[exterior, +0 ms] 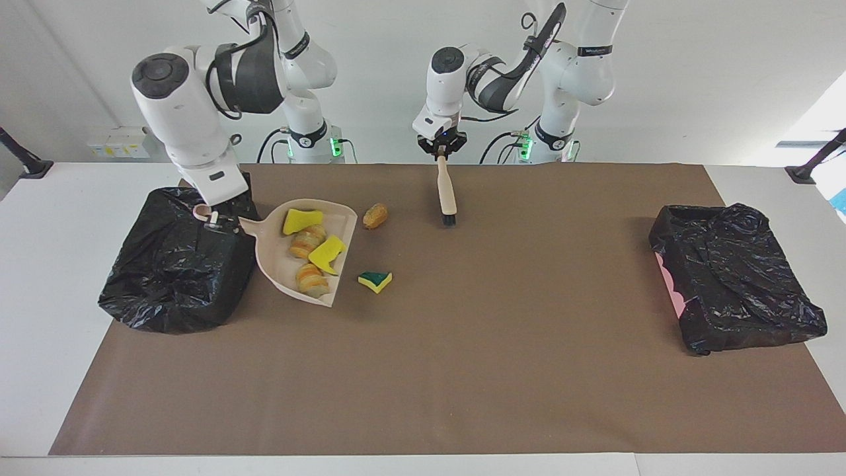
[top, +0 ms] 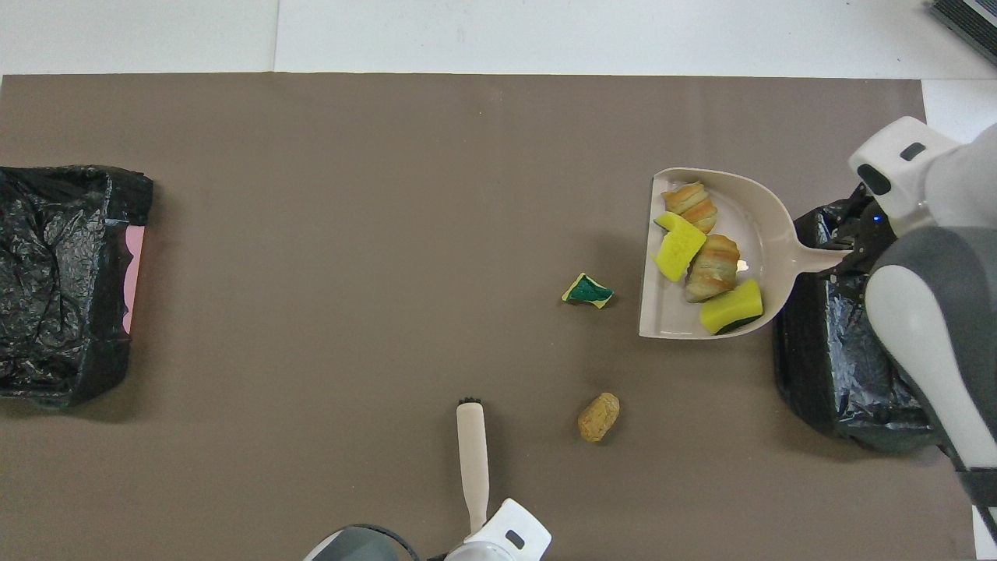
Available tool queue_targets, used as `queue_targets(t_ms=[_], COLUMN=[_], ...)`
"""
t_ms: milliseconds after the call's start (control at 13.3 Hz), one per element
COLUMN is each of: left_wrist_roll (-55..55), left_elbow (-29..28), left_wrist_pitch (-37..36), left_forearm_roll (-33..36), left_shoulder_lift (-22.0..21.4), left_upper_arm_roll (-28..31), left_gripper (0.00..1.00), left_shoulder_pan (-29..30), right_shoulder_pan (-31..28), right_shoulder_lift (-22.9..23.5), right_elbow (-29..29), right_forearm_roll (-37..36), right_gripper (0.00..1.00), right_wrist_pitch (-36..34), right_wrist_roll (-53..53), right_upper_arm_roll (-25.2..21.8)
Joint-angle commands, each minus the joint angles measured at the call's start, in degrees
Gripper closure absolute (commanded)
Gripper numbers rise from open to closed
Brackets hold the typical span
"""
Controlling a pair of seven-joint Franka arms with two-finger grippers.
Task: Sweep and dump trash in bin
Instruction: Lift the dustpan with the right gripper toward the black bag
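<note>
the right fingers (exterior: 213, 223) clamp the dustpan (exterior: 291, 264) handle over the bin (exterior: 175, 264) so its trash (exterior: 309, 246) can tip in, while the left fingers (exterior: 441, 156) grip the brush (exterior: 446, 195), parked off the bench (exterior: 462, 370) near two stray scraps.

This looks like a robot lab, not a home. Two white robot arms (exterior: 198, 92) stand at the top of the facing view, fixed at the edge of a big white table (exterior: 59, 277). A plain brown mat (exterior: 462, 370) covers most of it. The wall (exterior: 694, 66) is bare and white. Black camera stands (exterior: 23, 158) sit at the table's upper corners.
</note>
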Motion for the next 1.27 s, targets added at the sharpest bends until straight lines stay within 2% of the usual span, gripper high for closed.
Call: queue_targets(t_ms=[0, 150, 450, 525, 600, 675, 825, 975, 1200], left_wrist_roll=[-1.1, -1.8, -3.0, -2.8, -2.7, -2.3, -2.0, 1.4, 10.3], left_elbow=[-2.3, -3.0, -3.4, -3.4, -3.4, -3.2, -2.6, -0.5, 8.0], left_wrist_pitch=[1.5, 3.0, 3.9, 3.9, 3.4, 3.4, 3.2, 2.1, -6.5], left_forearm_roll=[-2.4, -3.9, -4.2, -4.2, -4.2, -4.2, -4.1, -3.9, -1.4], left_shoulder_lift=[-2.2, -2.0, -0.8, -0.8, -0.8, -0.8, -0.1, 0.3, 1.8], left_upper_arm_roll=[1.0, 1.1, 1.1, 1.1, 1.1, 1.2, 1.3, 1.8, 1.8], left_gripper=[1.00, 1.00, 1.00, 0.88, 0.70, 0.50, 0.00, 0.00, 0.00], left_shoulder_pan=[-2.1, -4.4, -5.1, -5.0, -5.0, -5.0, -4.8, -3.4, 5.5], right_shoulder_pan=[-4.7, -8.3, -14.3, -15.1, -15.8, -16.1, -17.6, -20.4, -22.9], right_shoulder_lift=[-0.4, -0.4, -0.8, -0.8, -0.9, -1.2, -2.4, -2.6, -4.0], right_elbow=[2.7, 3.3, 3.3, 3.3, 3.3, 2.6, -0.1, -2.6, -8.4], right_forearm_roll=[1.0, 0.9, -1.4, -4.1, -8.3, -12.0, -16.7, -19.7, -26.5], right_gripper=[1.00, 1.00, 1.00, 1.00, 1.00, 1.00, 1.00, 1.00, 1.00], right_wrist_pitch=[-3.9, -5.3, -5.4, -5.2, -4.8, -2.9, 2.7, 8.0, 15.1], right_wrist_roll=[-5.9, -9.7, -17.8, -19.3, -19.5, -19.6, -21.1, -24.7, -29.2], right_upper_arm_roll=[0.4, 0.3, -0.2, -0.2, -0.2, -0.1, -0.2, -0.2, -0.2])
